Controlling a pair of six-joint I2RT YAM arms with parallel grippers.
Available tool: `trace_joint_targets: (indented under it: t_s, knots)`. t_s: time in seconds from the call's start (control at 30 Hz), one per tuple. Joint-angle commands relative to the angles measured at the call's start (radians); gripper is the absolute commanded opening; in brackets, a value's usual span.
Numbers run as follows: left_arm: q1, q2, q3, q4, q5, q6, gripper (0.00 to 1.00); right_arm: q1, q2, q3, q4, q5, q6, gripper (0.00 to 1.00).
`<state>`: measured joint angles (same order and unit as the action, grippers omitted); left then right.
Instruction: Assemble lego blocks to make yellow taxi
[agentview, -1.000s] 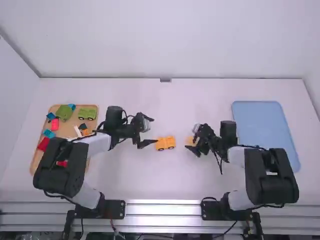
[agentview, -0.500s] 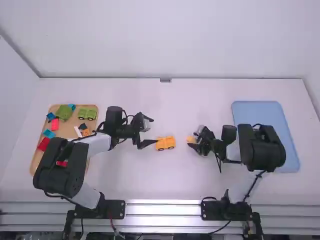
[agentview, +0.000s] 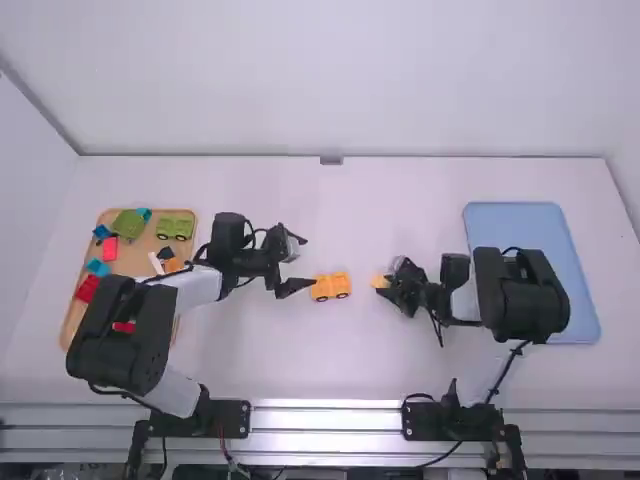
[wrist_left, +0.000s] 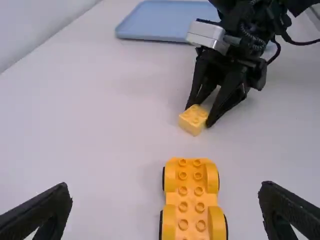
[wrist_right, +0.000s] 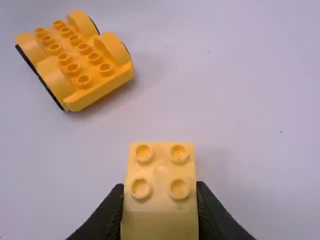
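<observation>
- The table (agentview: 345, 370) is white, and the chassis (agentview: 331, 287) lies on it, studs up, wheels along both sides.
- The blue tray (agentview: 515, 240) sits to the right of the chassis, well apart.
- The wooden tray (agentview: 70, 325) sits to the left of the chassis, well apart, with loose blocks in it.
- My left gripper (agentview: 307, 262) hangs just beside the left end of the chassis. I have its jaws wide open and nothing between them.
- My right gripper (agentview: 386, 286) is to the right of the chassis. I have its jaws closed on the brick (wrist_right: 160, 172), one finger against each side.
- The green chassis (agentview: 175, 227) is in the wooden tray, left of the chassis and farther from my bases.
- The brick is yellow, four studs up, near the chassis on its right, but apart. I cannot tell whether it touches the table.
</observation>
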<state>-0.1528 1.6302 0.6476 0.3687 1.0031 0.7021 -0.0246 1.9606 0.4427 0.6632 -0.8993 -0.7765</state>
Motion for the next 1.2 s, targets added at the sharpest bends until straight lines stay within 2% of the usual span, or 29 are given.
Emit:
trace_joint_targets:
  t_s: [0.0, 0.17, 0.3, 0.47, 0.77, 1.0, 1.17]
  knots:
    - [-0.012, 0.005, -0.008, -0.023, 0.033, 0.003, 0.99, 0.003, 0.011, 0.010, -0.023, 0.027, -0.005, 0.20]
    - [-0.024, 0.026, -0.008, -0.059, 0.008, 0.005, 0.99, 0.000, -0.019, 0.038, -0.023, -0.055, -0.005, 0.19]
    - [-0.072, 0.103, -0.008, -0.011, -0.074, 0.004, 0.99, -0.008, -0.095, 0.071, -0.103, -0.087, -0.008, 0.19]
    - [-0.129, 0.221, -0.007, 0.126, -0.157, -0.001, 0.99, 0.011, -0.216, 0.121, -0.314, -0.115, -0.122, 0.19]
    - [-0.126, 0.360, 0.005, 0.237, -0.155, 0.001, 0.99, 0.109, -0.350, 0.225, -0.649, -0.034, -0.308, 0.18]
    - [-0.135, 0.384, 0.002, 0.246, -0.155, 0.055, 0.98, 0.171, -0.350, 0.257, -0.694, 0.014, -0.313, 0.16]
    - [-0.135, 0.384, -0.002, 0.240, -0.155, 0.057, 0.96, 0.184, -0.350, 0.257, -0.694, 0.013, -0.313, 0.16]
